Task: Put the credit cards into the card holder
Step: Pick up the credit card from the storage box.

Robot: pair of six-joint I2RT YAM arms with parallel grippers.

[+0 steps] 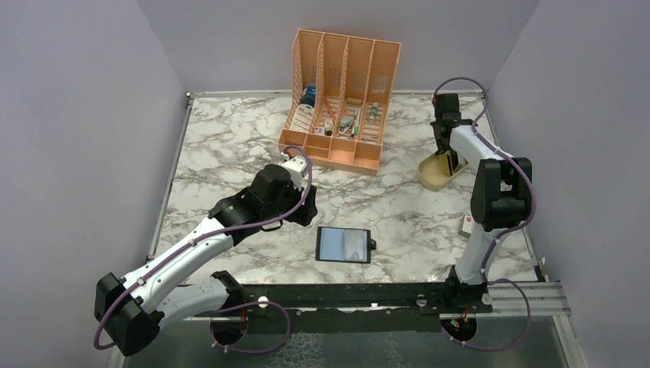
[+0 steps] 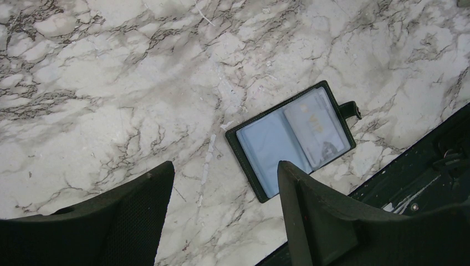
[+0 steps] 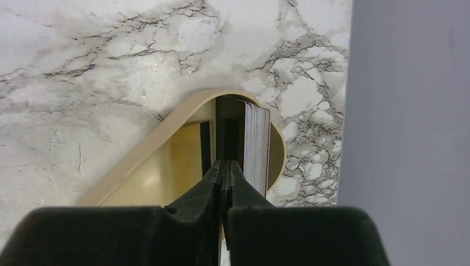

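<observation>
Credit cards (image 3: pixel 256 144): standing on edge as a tight stack inside the beige dish (image 3: pixel 147 145), well to the right of the card holder (image 1: pixel 343 244) and farther from the arm bases.

Working the pick-up step, judging by the pose: reaching into that dish with the right gripper (image 3: pixel 224 166), fingers pressed together, a dark upright edge sitting right at the tips. Not clear whether pinching it or merely touching it.

Hovering up-left of the card holder with the left gripper (image 2: pixel 224 172), jaws standing well apart and holding nothing.

Card holder: lying open and flat on the marble table (image 1: pixel 230 153), snap tab pointing right, greyish pockets facing up. Seemingly carrying a pale card behind the right-hand sleeve, with the left-hand one looking bare.

Lying flat to the right of the card holder, by the right arm: one whitish card (image 1: pixel 465 225) with red marks.

Next, probably: lifting a single card clear of the stack without dragging its neighbours, carrying it leftward to the card holder, then lining its thin edge up with a pocket mouth.

Standing beyond the card holder: the orange organizer (image 1: pixel 331 159), holding assorted small items too small to name.
</observation>
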